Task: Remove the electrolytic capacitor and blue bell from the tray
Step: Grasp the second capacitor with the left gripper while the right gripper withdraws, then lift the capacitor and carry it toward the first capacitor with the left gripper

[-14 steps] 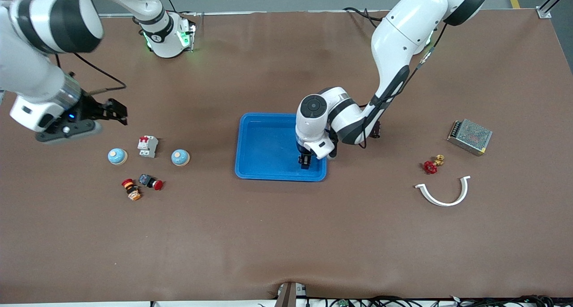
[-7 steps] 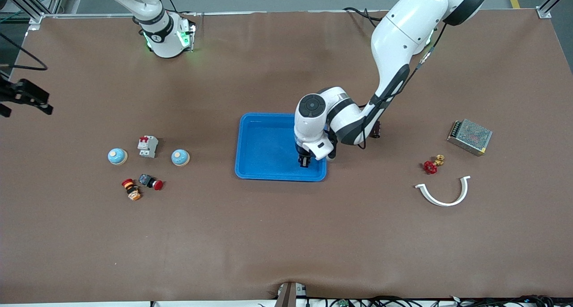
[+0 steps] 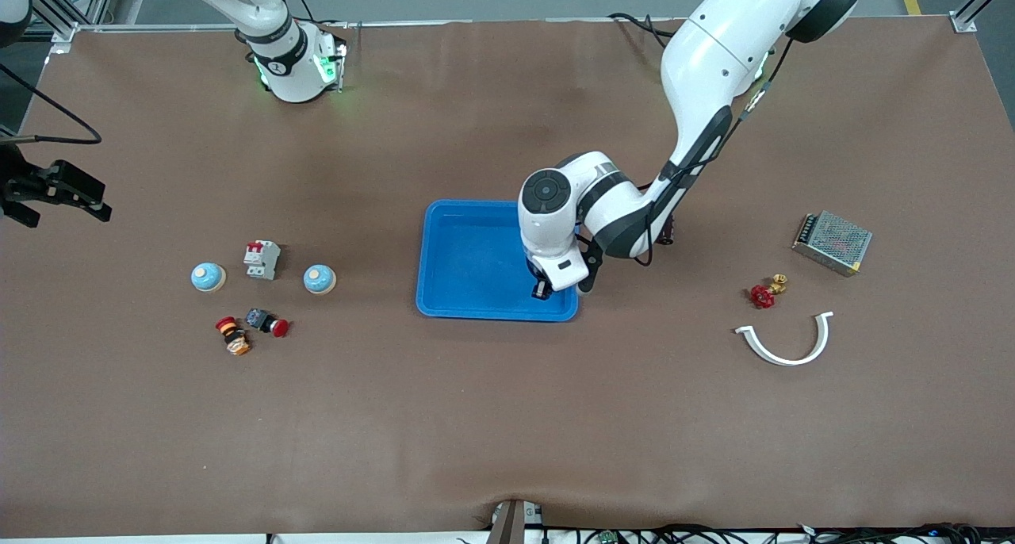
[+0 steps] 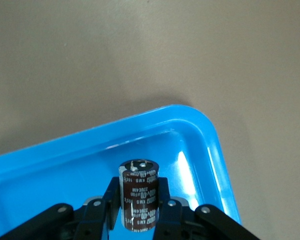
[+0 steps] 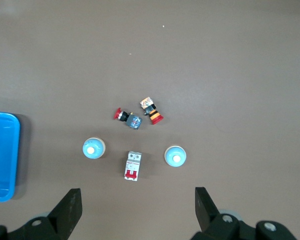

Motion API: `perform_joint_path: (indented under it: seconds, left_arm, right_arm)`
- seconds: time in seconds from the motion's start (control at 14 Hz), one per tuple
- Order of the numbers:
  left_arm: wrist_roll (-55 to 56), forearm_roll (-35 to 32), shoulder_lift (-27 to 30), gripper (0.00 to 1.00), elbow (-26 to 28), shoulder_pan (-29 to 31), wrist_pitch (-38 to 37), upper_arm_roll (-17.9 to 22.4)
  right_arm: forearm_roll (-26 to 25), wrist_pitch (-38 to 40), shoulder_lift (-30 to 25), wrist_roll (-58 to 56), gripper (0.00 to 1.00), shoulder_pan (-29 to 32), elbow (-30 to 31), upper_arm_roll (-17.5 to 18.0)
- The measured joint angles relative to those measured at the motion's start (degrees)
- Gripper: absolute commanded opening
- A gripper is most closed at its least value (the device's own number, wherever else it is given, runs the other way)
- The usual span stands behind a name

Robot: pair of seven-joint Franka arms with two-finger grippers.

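While over the blue tray (image 3: 468, 266), left claw (image 4: 138, 210) clamping capacitor (image 4: 138, 194), right claw (image 5: 135, 210) wide (near 2 bells).

On the table (image 3: 507, 417) are two bells (image 3: 208, 277) (image 3: 319, 279), one capacitor (image 4: 138, 195), one blue tray (image 3: 468, 247), one circuit breaker (image 3: 262, 259), two red push buttons (image 3: 267, 322) (image 3: 232, 335), one red-handled valve (image 3: 765, 293), one white curved piece (image 3: 785, 342) and one metal power supply (image 3: 833, 243).

i see the left gripper (image 3: 541, 291) low inside the blue tray (image 3: 468, 262) at mid-table. the right gripper (image 3: 67, 191) hangs over the right arm's end of the table; two bells (image 3: 208, 277) (image 3: 319, 278) flank a breaker (image 3: 262, 259) there.
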State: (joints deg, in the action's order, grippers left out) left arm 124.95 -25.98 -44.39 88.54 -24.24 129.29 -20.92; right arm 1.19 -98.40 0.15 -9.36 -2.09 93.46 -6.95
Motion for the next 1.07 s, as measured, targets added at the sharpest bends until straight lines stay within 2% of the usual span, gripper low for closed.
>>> perform_joint_path:
  seconds: [0.43, 0.71, 1.07]
  left_arm:
    - [-11.5, 0.4, 2.4, 0.0, -0.1, 0.5, -4.7, -0.7]
    - [-22.8, 1.9, 5.5, 0.0, 0.9, 4.9, -9.9, -4.9]
    - [-37.8, 1.9, 12.6, 0.0, 11.2, 10.5, -10.1, -7.6]
  right_arm:
    - [0.5, -1.8, 0.0, 6.0, 1.0, -0.8, -0.1, 0.2]
    - [0.5, -2.0, 0.0, 4.6, 1.0, -0.6, -0.2, -0.2]
    - [0.5, -0.8, 0.0, 4.3, 1.0, -0.5, -3.0, -0.3]
